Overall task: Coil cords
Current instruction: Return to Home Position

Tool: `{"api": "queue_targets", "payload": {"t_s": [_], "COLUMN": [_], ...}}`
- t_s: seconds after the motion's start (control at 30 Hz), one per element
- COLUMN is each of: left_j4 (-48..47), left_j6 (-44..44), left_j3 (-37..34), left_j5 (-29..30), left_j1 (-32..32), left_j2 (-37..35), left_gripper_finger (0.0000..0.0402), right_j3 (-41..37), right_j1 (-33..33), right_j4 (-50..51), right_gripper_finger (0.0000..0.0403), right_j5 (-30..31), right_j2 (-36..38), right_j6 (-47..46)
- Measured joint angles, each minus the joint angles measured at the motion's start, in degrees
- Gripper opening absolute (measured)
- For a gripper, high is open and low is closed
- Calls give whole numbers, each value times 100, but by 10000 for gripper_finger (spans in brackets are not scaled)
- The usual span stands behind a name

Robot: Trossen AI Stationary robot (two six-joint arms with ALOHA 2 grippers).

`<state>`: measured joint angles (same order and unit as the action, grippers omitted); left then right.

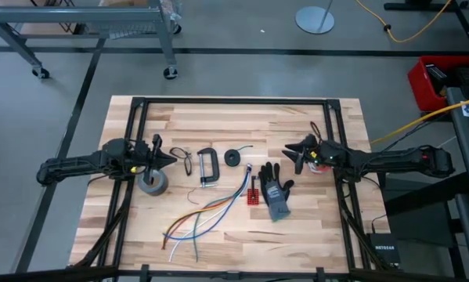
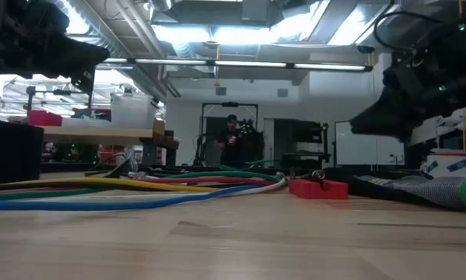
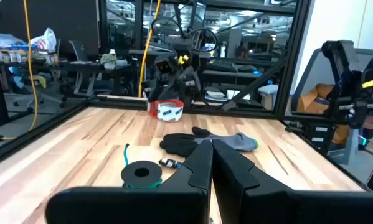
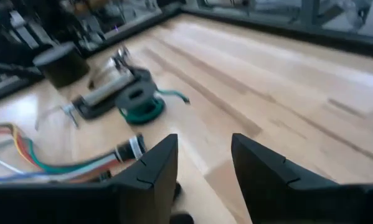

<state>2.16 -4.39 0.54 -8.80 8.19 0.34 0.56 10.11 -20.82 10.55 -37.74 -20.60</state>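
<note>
Left claw (image 1: pixel 170 159), closed together, and right claw (image 1: pixel 292 158), spread apart, both hang empty, with the coiled cord (image 1: pixel 233 157) on the surface (image 1: pixel 297 227) between them, clear of each; coiling looks done, so next calls only for drawing both arms home

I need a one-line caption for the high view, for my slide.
Coiled cord rests beside the clamp; left gripper by the tape roll, right gripper by the glove.
</note>
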Motion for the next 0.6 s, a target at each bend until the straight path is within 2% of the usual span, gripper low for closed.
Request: {"api": "queue_targets", "payload": {"t_s": [0.6], "left_j4": [-8], "left_j6": [8], "left_j3": [0], "left_j5": [10], "left_j1": [0], "left_j2": [-2], "left_gripper_finger": [4], "right_j3": [-11], "right_j1": [2], "right_j4": [1049], "right_gripper_finger": [156], "right_j5": [-66], "right_j2": [2], "right_j6": [-7]}}
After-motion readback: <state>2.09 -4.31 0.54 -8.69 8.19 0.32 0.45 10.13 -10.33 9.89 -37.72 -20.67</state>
